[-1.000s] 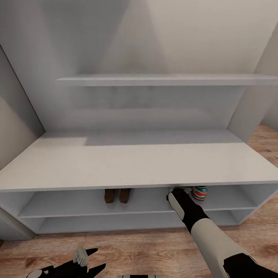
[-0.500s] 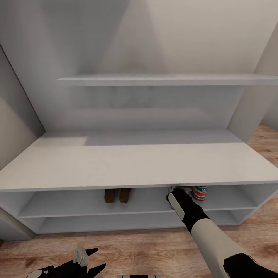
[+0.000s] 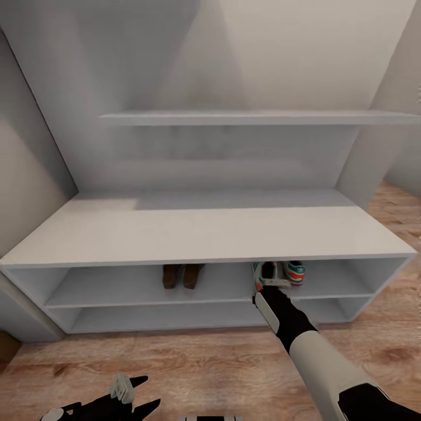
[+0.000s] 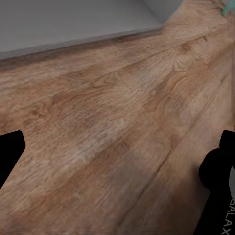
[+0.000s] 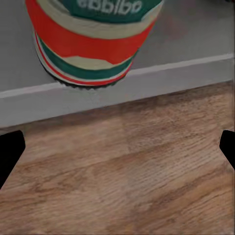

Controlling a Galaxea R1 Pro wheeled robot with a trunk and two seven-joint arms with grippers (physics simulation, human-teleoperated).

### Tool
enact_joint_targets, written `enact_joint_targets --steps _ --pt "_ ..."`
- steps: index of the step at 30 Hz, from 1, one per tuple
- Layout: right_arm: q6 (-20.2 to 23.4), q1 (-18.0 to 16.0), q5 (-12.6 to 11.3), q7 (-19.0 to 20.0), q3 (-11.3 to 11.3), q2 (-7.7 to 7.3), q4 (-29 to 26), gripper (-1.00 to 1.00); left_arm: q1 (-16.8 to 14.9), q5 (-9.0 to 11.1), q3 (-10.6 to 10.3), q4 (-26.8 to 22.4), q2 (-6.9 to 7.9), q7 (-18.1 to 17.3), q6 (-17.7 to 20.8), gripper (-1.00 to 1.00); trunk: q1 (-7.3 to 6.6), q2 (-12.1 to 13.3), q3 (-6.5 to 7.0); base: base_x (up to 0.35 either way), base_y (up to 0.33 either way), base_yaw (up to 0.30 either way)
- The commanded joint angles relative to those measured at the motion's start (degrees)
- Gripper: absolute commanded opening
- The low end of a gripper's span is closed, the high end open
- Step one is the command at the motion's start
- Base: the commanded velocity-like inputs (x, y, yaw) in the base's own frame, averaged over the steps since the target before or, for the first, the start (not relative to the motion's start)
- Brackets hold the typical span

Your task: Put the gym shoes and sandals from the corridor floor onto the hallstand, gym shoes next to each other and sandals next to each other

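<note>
Your right gripper (image 3: 266,290), spread open, leaves the sneakers (image 3: 280,273) shelved beside the sandals (image 3: 182,275); withdraw next.

The hallstand (image 3: 204,237) stands on the wood floor (image 3: 193,368); its upper slot holds two sandals (image 3: 182,275), with two gym shoes (image 3: 279,273) at their 3 o'clock

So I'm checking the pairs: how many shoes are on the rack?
4: two dark-brown leather sandals side by side mid upper slot; two cream-white green-striped sneakers, one right of them, the other beside it at the right pincer, partly hidden.
</note>
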Motion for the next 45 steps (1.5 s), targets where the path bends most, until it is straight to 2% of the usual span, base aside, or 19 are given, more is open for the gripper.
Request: enact_joint_targets --steps 1,24,27,28,30,32,39,40,45 --pt "0.1 0.0 -0.6 -0.5 0.3 -0.03 -0.1 1.00 0.0 -0.5 0.2 0.0 -0.04 -0.2 -0.6 1.00 -0.05 0.0 -0.05 -0.329 0.000 0.000" --pt "-0.5 0.0 -0.7 -0.5 0.6 0.06 0.0 1.00 0.0 -0.4 0.4 -0.1 0.03 0.1 -0.6 1.00 -0.05 0.0 -0.05 -0.333 0.000 0.000" --pt "-2.3 0.0 -0.7 -0.4 0.7 0.14 0.7 1.00 0.0 -0.4 2.1 -0.1 0.01 0.3 -0.6 1.00 -0.05 0.0 -0.05 -0.122 0.000 0.000" --pt "-3.9 0.0 -0.8 -0.2 0.7 0.17 2.1 1.00 0.0 -0.5 4.0 -0.1 -0.02 0.1 -0.8 1.00 -0.05 0.0 -0.05 -0.039 0.000 0.000" --pt "-4.9 0.0 -0.8 -0.2 0.7 0.18 3.3 1.00 0.0 -0.6 4.9 -0.1 0.00 0.0 -0.9 1.00 -0.05 0.0 -0.05 -0.028 0.000 0.000" --pt "-8.3 0.0 -0.8 0.2 0.7 0.25 7.1 1.00 0.1 -0.7 6.2 -0.1 0.03 -0.1 -1.1 1.00 -0.05 0.0 -0.05 -0.012 0.000 0.000" --pt "-15.1 0.0 -0.7 3.7 0.8 0.24 15.1 1.00 0.1 -0.8 6.7 0.0 0.70 0.0 -1.3 1.00 -0.05 0.0 -0.05 -0.003 0.000 0.000" --pt "-18.7 0.0 -0.6 7.4 0.8 0.04 19.4 1.00 0.2 -0.8 6.8 0.0 0.99 0.2 -1.4 1.00 -0.05 0.0 -0.05 0.000 0.000 0.000" --pt "-23.4 0.0 -0.4 13.7 0.9 -0.33 24.1 1.00 0.2 -0.8 6.8 0.1 1.12 0.4 -1.4 1.00 -0.05 0.0 -0.05 0.000 0.000 0.000"
